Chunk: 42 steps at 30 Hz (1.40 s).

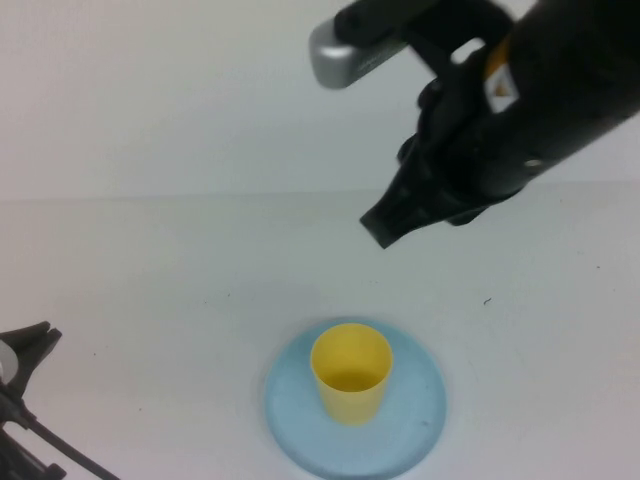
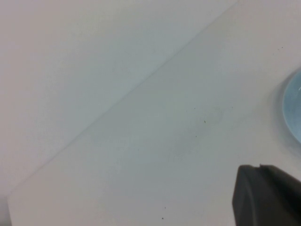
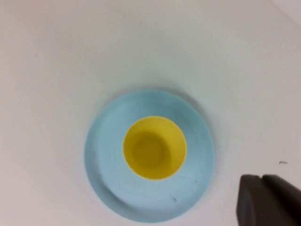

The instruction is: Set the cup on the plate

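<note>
One yellow cup (image 1: 351,373) stands on the blue plate (image 1: 420,420).

The cup is upright near the middle of the plate, on the white surface (image 1: 150,300). The right end effector (image 1: 385,228) hangs high above and behind the plate, holding nothing. The left end effector (image 1: 25,352) is raised at the left edge, well apart. Their fingers are closed or nearly so.
</note>
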### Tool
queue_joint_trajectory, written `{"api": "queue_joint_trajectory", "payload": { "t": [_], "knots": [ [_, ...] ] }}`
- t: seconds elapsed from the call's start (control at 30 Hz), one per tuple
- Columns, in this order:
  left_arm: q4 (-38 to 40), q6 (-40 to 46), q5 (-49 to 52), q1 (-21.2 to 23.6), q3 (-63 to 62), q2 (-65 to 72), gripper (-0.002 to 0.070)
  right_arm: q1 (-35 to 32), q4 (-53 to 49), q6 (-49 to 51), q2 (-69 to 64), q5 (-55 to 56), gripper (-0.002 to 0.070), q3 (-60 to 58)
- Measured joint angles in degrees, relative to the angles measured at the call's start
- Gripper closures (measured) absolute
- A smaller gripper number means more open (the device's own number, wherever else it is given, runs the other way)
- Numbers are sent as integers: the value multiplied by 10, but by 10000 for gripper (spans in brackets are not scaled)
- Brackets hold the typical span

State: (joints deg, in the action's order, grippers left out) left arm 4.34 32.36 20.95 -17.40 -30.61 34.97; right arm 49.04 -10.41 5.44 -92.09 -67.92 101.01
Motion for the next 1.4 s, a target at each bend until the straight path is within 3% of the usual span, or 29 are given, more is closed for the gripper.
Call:
{"api": "queue_joint_trajectory", "payload": {
  "t": [0.2,0.37,0.53,0.77,1.0,1.17,1.4],
  "knots": [
    [38,0,0,15,0,0,675,26,-5,9,105,36,671,-83],
    [196,-1,-5,106,0,0,675,29,10,16,216,103,675,-213],
    [250,-1,-7,172,0,-50,675,29,69,12,308,68,675,-297],
    [225,46,-4,177,11,-185,675,30,-17,-19,344,-28,675,-314],
    [253,36,-20,177,80,-277,675,17,-91,-50,380,-16,675,-349],
    [275,35,-19,177,148,-334,675,-69,-98,-19,484,201,675,-464],
    [276,35,-42,177,201,-354,675,-210,-77,28,681,613,675,-767]
  ]
}}
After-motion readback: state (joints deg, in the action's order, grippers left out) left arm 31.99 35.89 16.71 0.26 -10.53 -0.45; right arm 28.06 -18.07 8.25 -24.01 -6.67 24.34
